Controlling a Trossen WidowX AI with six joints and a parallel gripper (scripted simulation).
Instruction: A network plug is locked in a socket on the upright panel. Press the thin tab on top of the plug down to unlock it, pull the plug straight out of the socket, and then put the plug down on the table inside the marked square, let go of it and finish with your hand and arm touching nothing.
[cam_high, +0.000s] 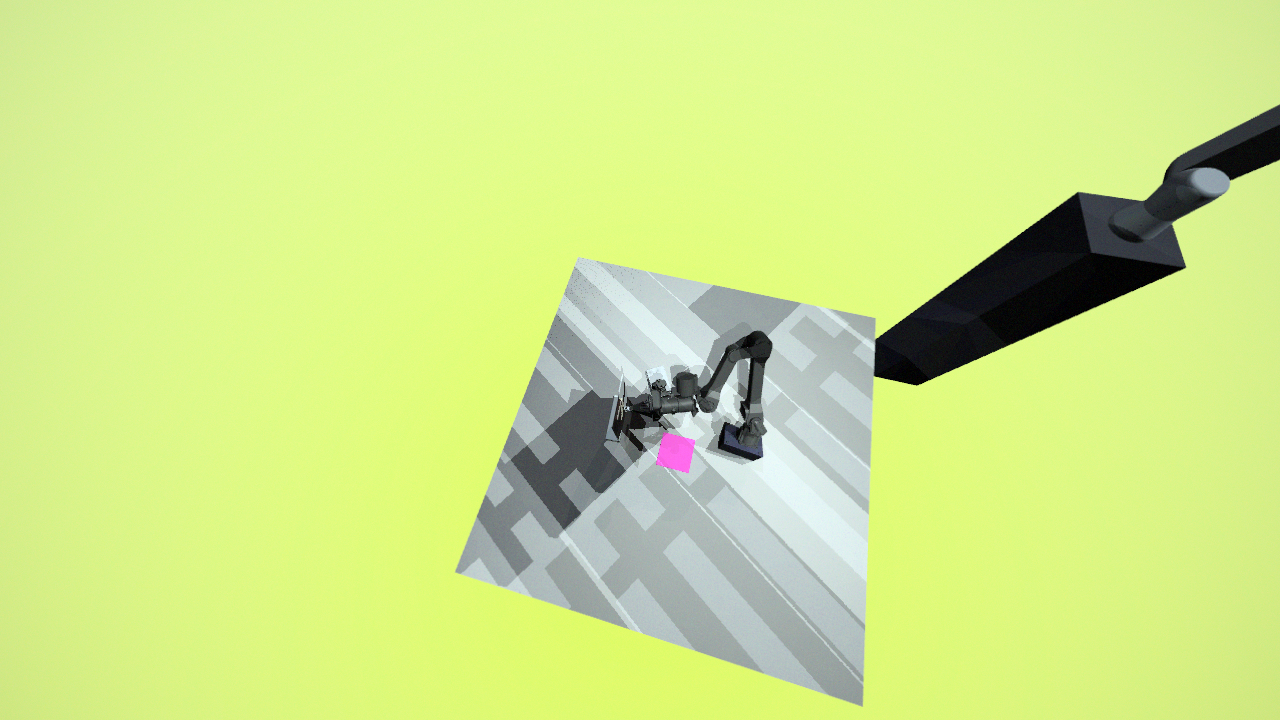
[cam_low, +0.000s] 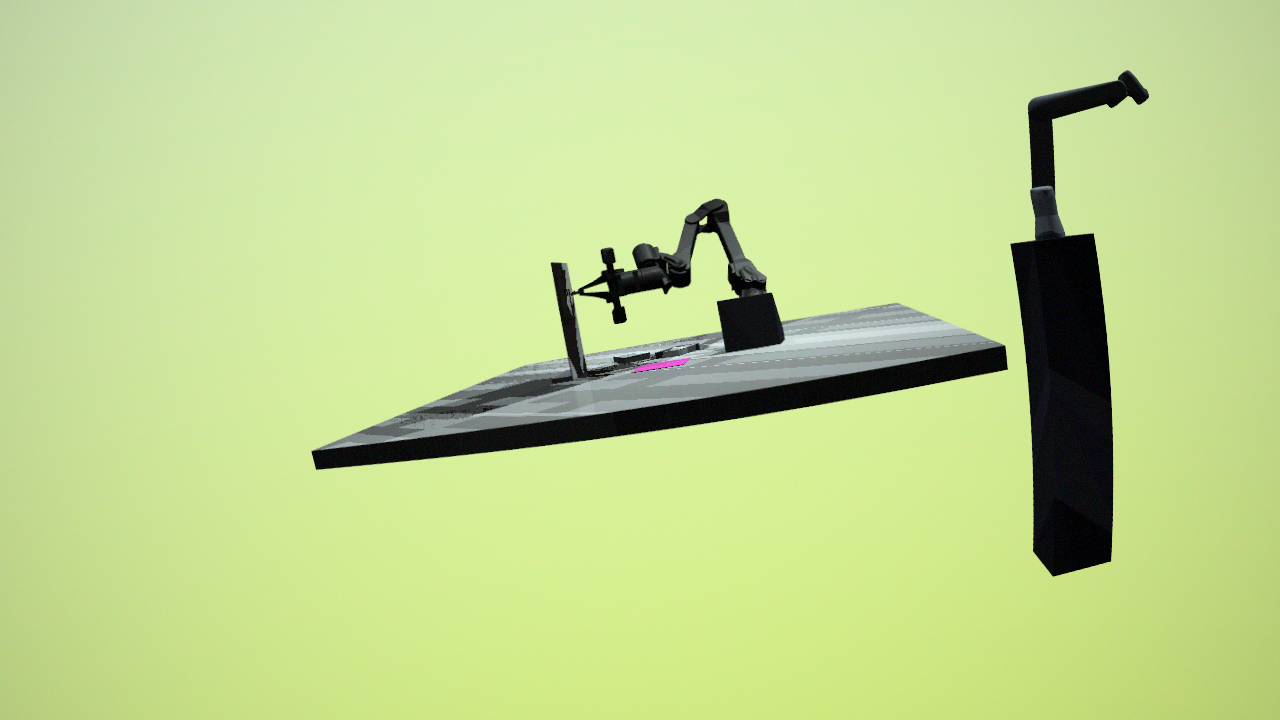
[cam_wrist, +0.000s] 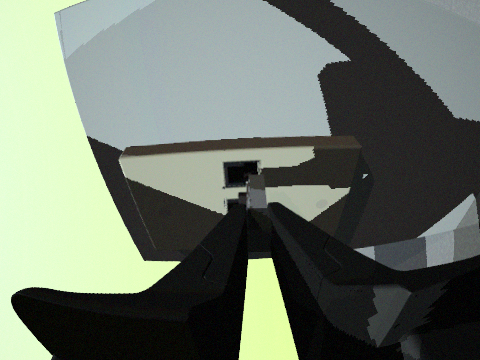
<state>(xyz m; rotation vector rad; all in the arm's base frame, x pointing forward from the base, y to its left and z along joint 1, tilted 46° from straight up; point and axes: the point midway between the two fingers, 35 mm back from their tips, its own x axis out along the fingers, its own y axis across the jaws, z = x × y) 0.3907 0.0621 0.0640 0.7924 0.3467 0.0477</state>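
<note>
The network plug (cam_wrist: 257, 193) is a small grey block between my fingertips in the wrist view. My gripper (cam_high: 629, 406) (cam_low: 574, 292) (cam_wrist: 256, 214) is shut on it, just in front of the upright panel (cam_low: 567, 326) (cam_wrist: 175, 90). A dark, empty-looking socket opening (cam_wrist: 241, 174) shows in the cream plate (cam_wrist: 172, 167), beside and a little above the plug's front end. The plug appears out of the socket. Its tab cannot be made out, and the fingers hide its rear part. The marked square (cam_high: 675, 453) (cam_low: 662, 365) is magenta and lies on the table, below and away from the gripper.
The arm's dark base block (cam_high: 741, 442) (cam_low: 750, 322) stands on the table (cam_high: 760, 582) (cam_low: 805, 376). Low dark blocks (cam_low: 631, 358) lie near the square. A second dark opening (cam_wrist: 233, 204) is partly hidden by the left finger. A tall black pedestal (cam_high: 1011, 286) (cam_low: 1069, 385) with another arm stands off the table.
</note>
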